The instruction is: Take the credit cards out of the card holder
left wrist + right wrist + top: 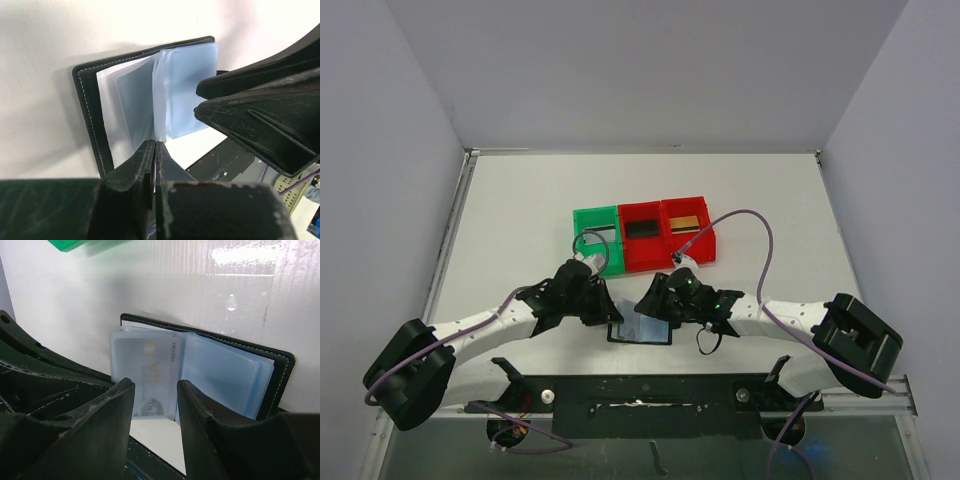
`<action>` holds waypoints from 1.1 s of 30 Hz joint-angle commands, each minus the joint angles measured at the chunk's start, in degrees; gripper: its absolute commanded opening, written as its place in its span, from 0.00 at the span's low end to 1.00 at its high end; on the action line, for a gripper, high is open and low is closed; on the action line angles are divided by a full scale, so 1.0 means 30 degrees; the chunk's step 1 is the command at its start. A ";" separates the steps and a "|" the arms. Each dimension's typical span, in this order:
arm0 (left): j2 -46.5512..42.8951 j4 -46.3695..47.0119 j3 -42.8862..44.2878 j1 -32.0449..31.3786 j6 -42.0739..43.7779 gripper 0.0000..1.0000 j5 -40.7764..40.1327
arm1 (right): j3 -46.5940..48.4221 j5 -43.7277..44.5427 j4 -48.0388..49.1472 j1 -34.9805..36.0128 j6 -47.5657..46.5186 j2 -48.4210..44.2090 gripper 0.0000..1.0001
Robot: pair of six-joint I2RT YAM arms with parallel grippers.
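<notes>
Your left pincer [154,145] is sitting closed at the card holder [88,111]; your right pincer [155,386] is standing partly open before a sleeved card [149,362].

Your left tool [603,303] and right tool [653,300] face each other over the holder [640,333], leaving only a narrow gap between them. Just beyond both tools the bins [640,264] stand in a row. Past the bins, and outward from either tool, the surface [520,200] lies open.

Card holder [642,332] near coloured bins [642,258]
</notes>
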 commanded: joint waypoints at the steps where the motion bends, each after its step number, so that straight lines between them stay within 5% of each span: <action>1: 0.0411 -0.0575 0.0896 0.0076 0.0813 0.00 0.0061 | 0.0402 -0.0549 0.1019 0.0040 0.0157 0.0424 0.40; 10: 0.0928 -0.2724 0.1756 0.0089 0.2315 0.10 -0.1190 | 0.0984 -0.0714 0.0469 -0.0005 0.0238 0.1919 0.37; 17: 0.1141 -0.2331 0.1872 0.0083 0.2729 0.01 -0.0733 | 0.0414 -0.1339 0.1147 0.0019 0.0524 0.2373 0.30; 28: 0.2112 -0.1938 0.1277 -0.0031 0.2495 0.00 -0.1235 | 0.1943 -0.0030 -0.3135 0.0446 0.0064 0.2207 0.38; 33: 0.2283 -0.1736 0.0796 -0.0063 0.2201 0.00 -0.1608 | 0.1402 -0.0993 -0.1842 0.0668 0.0136 0.2534 0.38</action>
